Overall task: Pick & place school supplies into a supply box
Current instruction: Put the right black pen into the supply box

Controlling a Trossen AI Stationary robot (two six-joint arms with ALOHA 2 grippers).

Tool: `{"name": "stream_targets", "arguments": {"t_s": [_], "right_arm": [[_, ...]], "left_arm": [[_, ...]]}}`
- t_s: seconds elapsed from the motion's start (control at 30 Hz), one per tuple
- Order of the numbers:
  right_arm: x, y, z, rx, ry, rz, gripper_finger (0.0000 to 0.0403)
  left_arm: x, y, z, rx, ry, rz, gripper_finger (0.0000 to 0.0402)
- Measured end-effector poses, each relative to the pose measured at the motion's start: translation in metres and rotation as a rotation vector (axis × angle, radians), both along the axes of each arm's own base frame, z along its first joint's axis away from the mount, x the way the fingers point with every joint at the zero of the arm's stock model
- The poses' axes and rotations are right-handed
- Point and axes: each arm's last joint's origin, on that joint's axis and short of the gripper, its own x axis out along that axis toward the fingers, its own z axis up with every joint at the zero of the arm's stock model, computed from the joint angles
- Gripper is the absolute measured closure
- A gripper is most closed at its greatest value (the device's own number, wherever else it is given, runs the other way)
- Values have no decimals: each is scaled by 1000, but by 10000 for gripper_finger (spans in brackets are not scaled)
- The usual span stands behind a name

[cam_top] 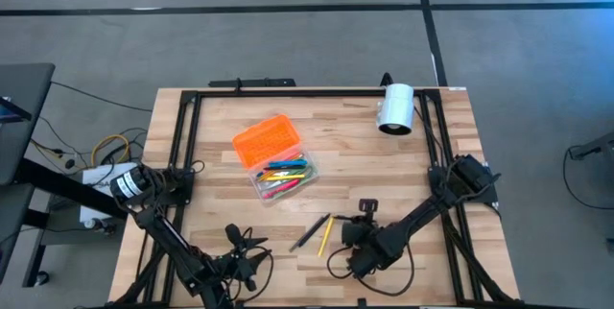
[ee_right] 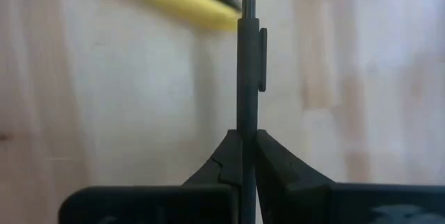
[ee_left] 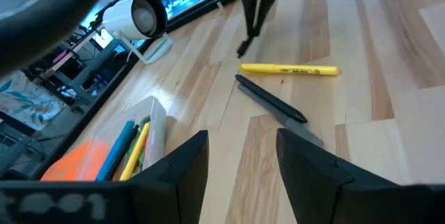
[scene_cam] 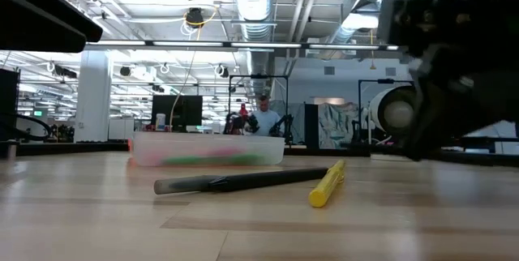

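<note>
The clear supply box base (cam_top: 284, 178) holds several coloured pens; its orange lid (cam_top: 265, 141) lies against its far-left side. A yellow highlighter (cam_top: 325, 234) and a black pen (cam_top: 308, 236) lie flat on the table near the front; they also show in the left wrist view (ee_left: 288, 69) (ee_left: 271, 101). My right gripper (cam_top: 349, 242) stands just right of them, shut on a dark clip pen (ee_right: 248, 64). My left gripper (cam_top: 245, 251) is open and empty near the front edge, left of the loose pens. My right gripper pinches the dark pen's shaft (ee_right: 247, 135) between its two fingertips. The fingers point down and lie along the pen. The pen hangs below the fingers (ee_left: 252, 22), nearly upright, its clip end (ee_right: 261, 50) lowest, close over the table beside the yellow highlighter.
A white cylinder (cam_top: 395, 107) lies at the back right of the table. A black frame (cam_top: 192, 146) runs along the table's left, right and far sides. Bare wood lies between the box and the loose pens.
</note>
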Motion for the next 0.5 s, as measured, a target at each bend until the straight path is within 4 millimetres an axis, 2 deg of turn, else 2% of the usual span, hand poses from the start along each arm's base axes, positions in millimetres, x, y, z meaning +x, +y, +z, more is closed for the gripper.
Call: {"name": "stream_targets", "arguments": {"t_s": [0.27,0.4,0.5], "right_arm": [[8,1,20,-208,-109,51,401],[22,-7,31,-338,-163,93,401],[40,-19,35,-401,-174,120,400]], "left_arm": [[-1,-1,0,0,-2,-2,242],[-2,-1,0,-14,-9,-1,242],[-4,-3,0,-22,-13,-6,242]]}}
